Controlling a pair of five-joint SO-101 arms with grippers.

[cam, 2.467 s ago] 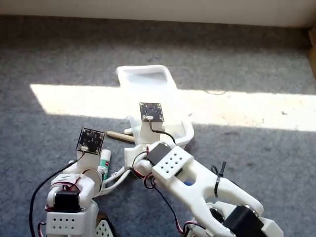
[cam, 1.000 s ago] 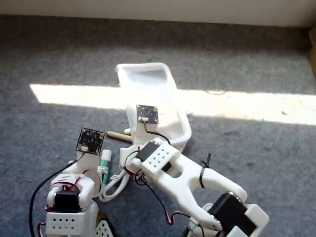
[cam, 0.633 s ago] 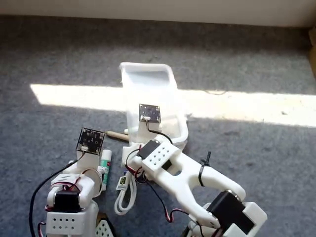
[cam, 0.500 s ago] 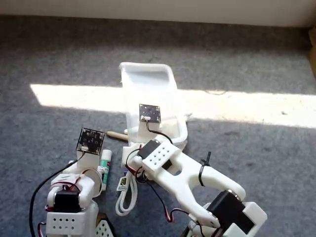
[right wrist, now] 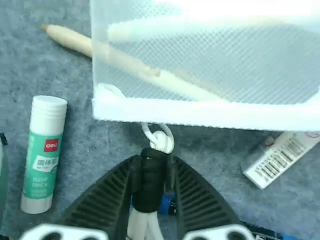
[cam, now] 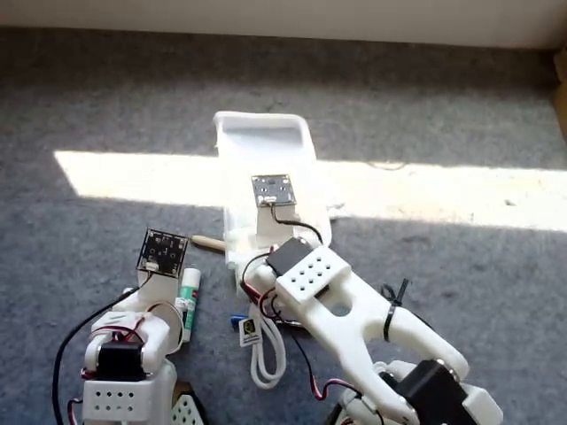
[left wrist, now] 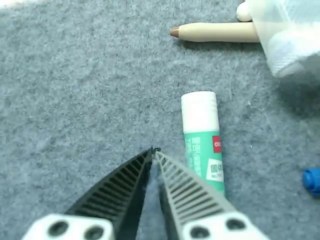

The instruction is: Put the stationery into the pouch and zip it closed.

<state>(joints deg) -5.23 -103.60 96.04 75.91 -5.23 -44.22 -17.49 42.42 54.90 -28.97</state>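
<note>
Task is looking barely begun: right jaws are clamping the white cable (right wrist: 161,142) just short of the pouch (right wrist: 210,65); left jaws are sitting nearly shut, empty, beside the glue stick (left wrist: 202,140) on the carpet (left wrist: 75,75); zipping is remaining; right wrist view is showing what looks like a pen (right wrist: 200,27) inside the mesh; high view is giving the cable's tag (cam: 250,332) trailing behind the jaws.

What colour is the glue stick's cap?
White cap on a green-labelled glue stick, clearest in the left wrist view.

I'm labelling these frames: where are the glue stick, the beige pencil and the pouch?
glue stick (left wrist: 202,150), left wrist view, green label.
beige pencil (left wrist: 215,32), left wrist view, middle of shaft.
pouch (right wrist: 240,65), right wrist view, mesh side wall.
</note>
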